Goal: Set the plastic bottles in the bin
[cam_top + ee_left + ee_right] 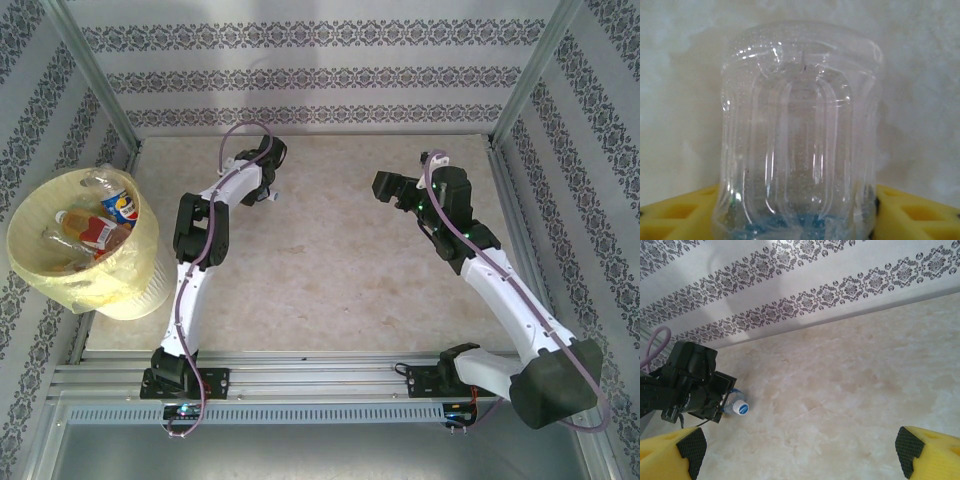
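Marble tabletop [330, 270]; left gripper [270, 193] clamps clear bottle [800, 135], mostly hidden from above.

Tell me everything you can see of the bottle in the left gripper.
The bottle is clear, ribbed plastic, seemingly empty, with fine specks on its wall. It sits between the yellow fingers of the left gripper, touched on both sides. From the right wrist, its white cap pokes out over the marbled table.

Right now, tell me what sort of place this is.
Likely a robot test cell: two arms bolted to a metal rail, patterned panel walls boxing in a marble-look table, a bin of bottles.
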